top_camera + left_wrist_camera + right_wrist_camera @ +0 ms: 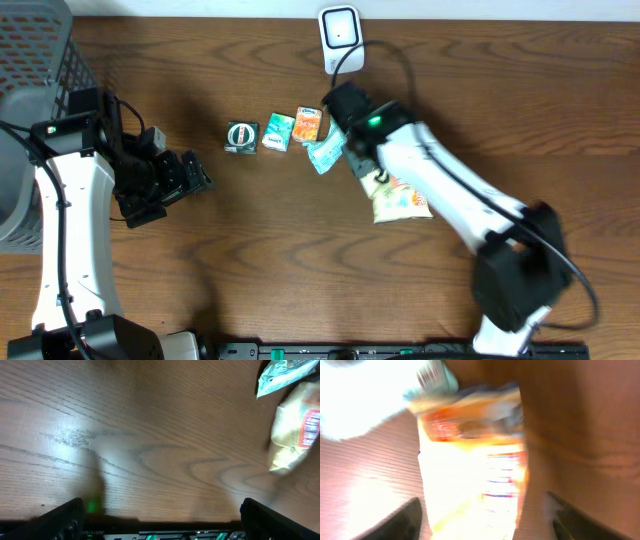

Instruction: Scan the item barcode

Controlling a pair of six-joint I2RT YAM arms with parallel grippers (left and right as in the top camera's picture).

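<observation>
A yellow snack bag (400, 200) with red print lies on the wooden table just right of centre. My right gripper (366, 168) hovers over its upper end. In the right wrist view the bag (470, 460) fills the space between the dark fingers (402, 520), blurred and overexposed. The right gripper (482, 517) is open, with a gap on each side of the bag. A white scanner (340, 28) stands at the table's back edge. My left gripper (195, 180) is open and empty at the left. Its own view (160, 522) shows bare wood and the bag (295, 435) far right.
A square dark packet, a green packet (278, 132), an orange packet (308, 124) and a teal packet (325, 153) lie in a row left of the bag. A grey basket (30, 90) stands at the far left. My right arm's cable (400, 60) runs right.
</observation>
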